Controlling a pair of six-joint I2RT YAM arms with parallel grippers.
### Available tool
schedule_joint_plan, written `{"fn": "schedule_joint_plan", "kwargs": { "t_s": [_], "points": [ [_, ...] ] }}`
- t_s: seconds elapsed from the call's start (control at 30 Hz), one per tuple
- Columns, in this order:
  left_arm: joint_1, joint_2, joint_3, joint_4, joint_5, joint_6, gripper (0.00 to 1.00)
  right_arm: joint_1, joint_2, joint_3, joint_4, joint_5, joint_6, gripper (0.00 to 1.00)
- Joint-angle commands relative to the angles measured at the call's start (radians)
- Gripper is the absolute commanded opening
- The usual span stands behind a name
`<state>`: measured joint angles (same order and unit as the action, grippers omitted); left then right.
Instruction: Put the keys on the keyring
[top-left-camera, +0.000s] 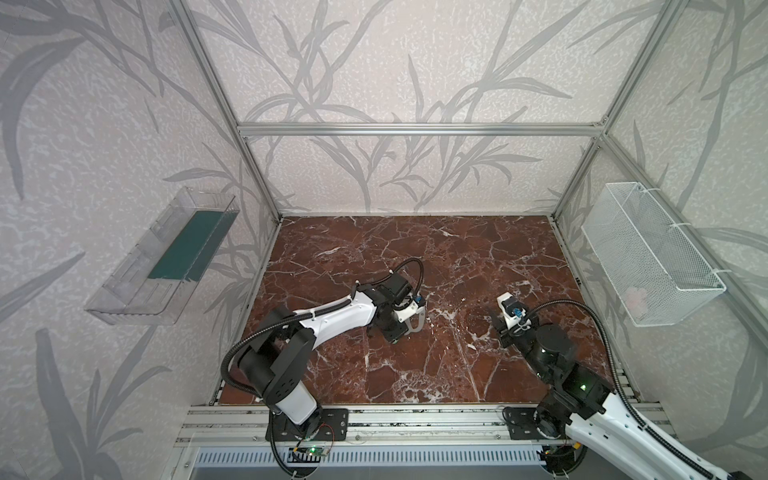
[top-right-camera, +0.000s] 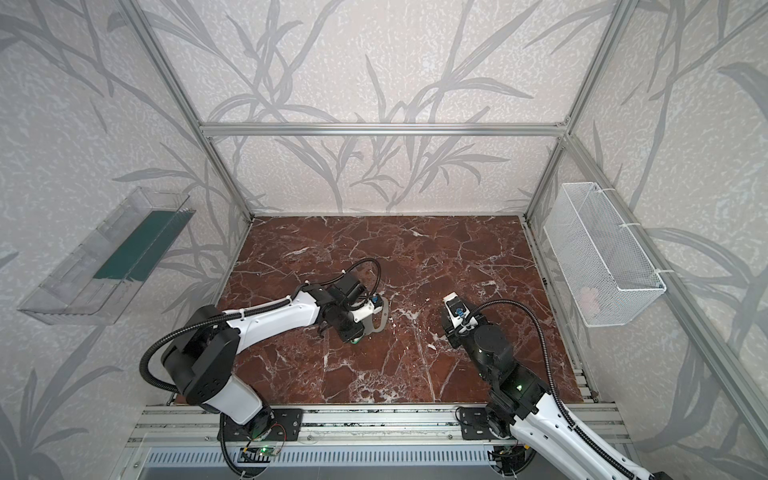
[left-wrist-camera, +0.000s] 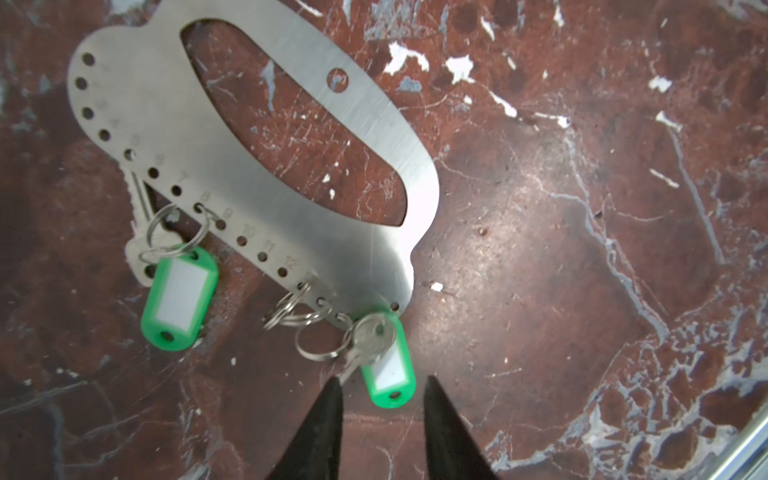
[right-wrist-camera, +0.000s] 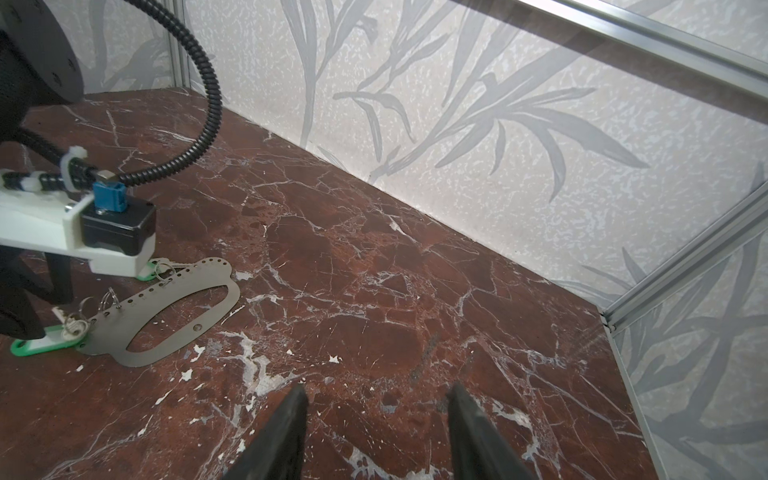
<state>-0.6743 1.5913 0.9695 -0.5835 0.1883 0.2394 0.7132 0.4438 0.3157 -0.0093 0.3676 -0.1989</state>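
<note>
Marble counter carries the keyring, both keys hooked along its edge at seven o'clock; left fingers and right fingers spread, empty.

keys ringed to keyring, fingers apart

A lab test cell: aluminium frame, wallpapered panels, marble-look tabletop.

green key tags: 2 | metal keys: 2 | keyring: 1 | split rings: several, exact count unclear
</note>
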Motion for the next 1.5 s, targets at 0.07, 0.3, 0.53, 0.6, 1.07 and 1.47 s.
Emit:
{"fn": "schedule_joint_plan", "kwargs": {
  "t_s": [0.07, 0.3, 0.53, 0.6, 1.07, 1.47],
  "points": [
    [0.071, -0.147, -0.035, 0.032, -0.033, -0.094, 0.71, -0.031, 0.031, -0.039, 0.122, 0.058, -0.005, 0.65],
    [0.218, -0.466, -0.296, 0.455, -0.467, -0.23, 0.95, -0.407, 0.174, -0.123, 0.378, -0.134, 0.142, 0.84],
    [0.544, -0.512, -0.599, 1.073, -0.562, -0.256, 0.98, -0.597, 0.635, -0.146, 0.823, -0.299, 0.135, 0.99],
    [0.596, -0.425, -0.601, 1.155, -0.52, -0.257, 0.99, -0.603, 0.796, -0.143, 1.006, -0.337, 0.128, 0.99],
    [0.676, -0.021, -0.602, 1.552, -0.321, -0.244, 0.99, -0.615, 1.131, -0.006, 1.091, -0.456, 0.089, 0.99],
    [0.673, -0.02, -0.591, 1.532, -0.335, -0.249, 0.99, -0.617, 1.145, -0.005, 1.112, -0.496, 0.073, 0.99]
  ]
}}
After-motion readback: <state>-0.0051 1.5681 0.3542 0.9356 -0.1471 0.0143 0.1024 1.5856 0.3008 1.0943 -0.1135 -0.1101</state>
